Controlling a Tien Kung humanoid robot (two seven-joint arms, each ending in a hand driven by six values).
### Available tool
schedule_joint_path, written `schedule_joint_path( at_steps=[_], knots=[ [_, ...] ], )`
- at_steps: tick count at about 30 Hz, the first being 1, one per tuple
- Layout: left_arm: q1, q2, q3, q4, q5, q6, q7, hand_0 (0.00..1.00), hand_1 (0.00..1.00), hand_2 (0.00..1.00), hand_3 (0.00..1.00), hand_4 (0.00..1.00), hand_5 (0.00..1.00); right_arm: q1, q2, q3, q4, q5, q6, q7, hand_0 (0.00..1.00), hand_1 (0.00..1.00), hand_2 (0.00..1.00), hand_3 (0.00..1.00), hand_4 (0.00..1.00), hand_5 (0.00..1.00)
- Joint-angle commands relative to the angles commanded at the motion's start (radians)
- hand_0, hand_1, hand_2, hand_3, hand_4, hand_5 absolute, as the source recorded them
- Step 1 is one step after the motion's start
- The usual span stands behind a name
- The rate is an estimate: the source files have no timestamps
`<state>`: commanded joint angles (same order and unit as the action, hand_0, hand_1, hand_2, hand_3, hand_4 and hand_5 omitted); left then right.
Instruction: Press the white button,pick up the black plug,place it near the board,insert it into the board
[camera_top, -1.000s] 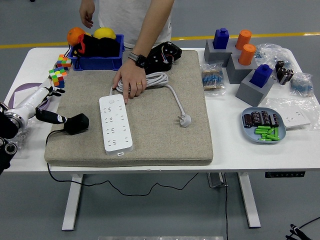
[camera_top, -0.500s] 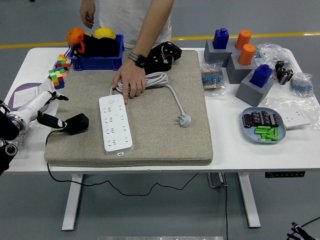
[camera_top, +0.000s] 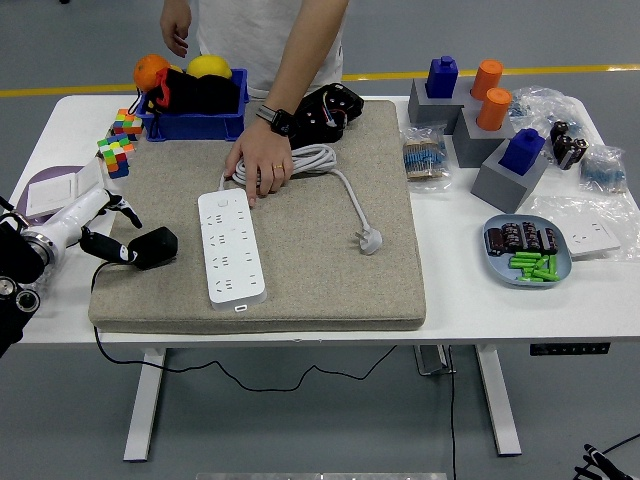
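Left hand, white-shelled with black fingertips, low at the bench's left edge, fingers loosely spread and holding nothing, one fingertip just beside the chunky black plastic plug. Plug lying on the left edge of the grey fabric mat, its thin black cable drooping over the bench's front edge. Near it, toward the mat's middle, the long white plastic power board, its white button at the far end. At the board's far end, a person's hand pressing down on the coiled white cord. Judged to be the pick-up step: grasp not yet closed. Next, fingers to wrap the plug body before any lift toward the board. Right hand partly in view.
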<state>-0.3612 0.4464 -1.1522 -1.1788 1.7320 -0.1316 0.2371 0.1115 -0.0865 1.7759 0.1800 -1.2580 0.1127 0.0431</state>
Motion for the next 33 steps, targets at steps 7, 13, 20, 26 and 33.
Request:
schedule_joint_path(
  at_steps=[7, 13, 20, 26, 33],
  knots=[
    [-0.018, -0.009, 0.029, 0.030, -0.017, 0.004, -0.008, 0.835, 0.852, 0.701, 0.454, 0.998, 0.002, 0.005, 0.001, -0.002, 0.000, 0.005, 0.001, 0.001, 0.725, 0.609, 0.558, 0.658, 0.732, 0.492],
    [-0.032, -0.018, 0.052, 0.051, -0.024, 0.006, -0.010, 0.828, 0.838, 0.684, 0.458, 0.998, 0.002, 0.006, 0.000, -0.003, 0.000, 0.006, 0.000, 0.000, 0.725, 0.609, 0.559, 0.658, 0.732, 0.492],
    [-0.038, -0.020, 0.067, 0.061, -0.026, 0.004, -0.003, 0.807, 0.811, 0.650, 0.467, 0.988, 0.002, 0.005, 0.001, -0.007, 0.000, 0.008, 0.000, 0.000, 0.725, 0.609, 0.558, 0.658, 0.733, 0.493],
    [-0.042, -0.019, 0.084, 0.061, -0.035, 0.009, -0.009, 0.770, 0.748, 0.594, 0.473, 0.944, 0.002, 0.005, 0.000, -0.007, 0.000, 0.008, 0.000, 0.001, 0.725, 0.610, 0.558, 0.658, 0.732, 0.493],
    [-0.043, -0.020, 0.092, 0.065, -0.069, 0.020, -0.016, 0.701, 0.676, 0.534, 0.489, 0.908, 0.002, 0.005, 0.000, -0.008, 0.000, 0.011, -0.001, 0.002, 0.725, 0.609, 0.558, 0.658, 0.732, 0.493]
  ],
)
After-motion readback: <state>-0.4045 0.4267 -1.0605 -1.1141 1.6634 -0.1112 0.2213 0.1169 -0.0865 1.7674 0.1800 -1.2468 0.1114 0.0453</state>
